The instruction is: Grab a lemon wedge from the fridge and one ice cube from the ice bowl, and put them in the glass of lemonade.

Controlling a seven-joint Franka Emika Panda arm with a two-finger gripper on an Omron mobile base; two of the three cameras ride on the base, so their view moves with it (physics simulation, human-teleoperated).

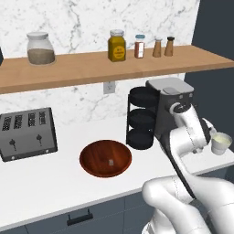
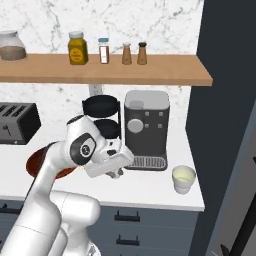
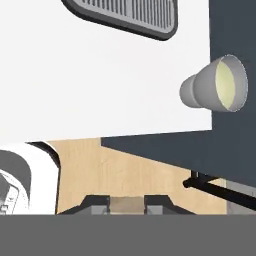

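A reddish-brown wooden bowl (image 1: 105,158) and a cream cup (image 2: 183,179) of yellow-green liquid sit on a white counter (image 1: 55,178). The wall (image 1: 87,23) is grey-veined white marble; the shelf (image 2: 125,70) is tan wood.

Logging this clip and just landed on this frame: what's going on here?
A white robot arm is working at a kitchen counter. Its tool hangs low over the counter in front of the coffee machine, and whether it is open or holding anything can't be told. The glass of lemonade stands near the counter's right end, beside the dark fridge. The ice bowl sits further left, with one ice cube inside. So the ice step looks not yet done.
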